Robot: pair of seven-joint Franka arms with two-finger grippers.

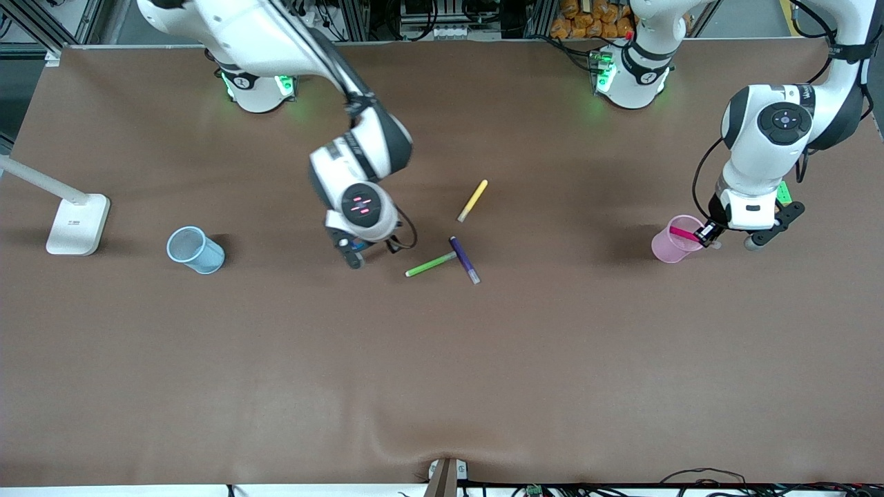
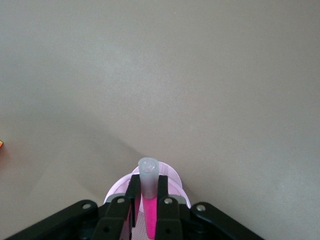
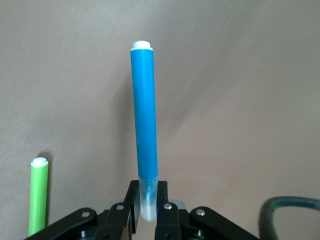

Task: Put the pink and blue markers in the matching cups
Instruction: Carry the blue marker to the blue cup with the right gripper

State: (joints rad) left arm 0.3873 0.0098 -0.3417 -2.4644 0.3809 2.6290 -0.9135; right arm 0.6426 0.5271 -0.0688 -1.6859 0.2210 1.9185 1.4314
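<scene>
Now the left end effector (image 1: 711, 235) sits over the pink cup (image 1: 671, 241) at the left arm's end of the worktop (image 1: 442, 386), clenched on the pink marker (image 2: 149, 200), whose body dips into the cup. The right end effector (image 1: 356, 250) grips the blue marker (image 3: 144, 130) by its cap, near the green marker (image 1: 431, 264); the blue cup (image 1: 195, 250) stands well apart toward the right arm's end.
</scene>
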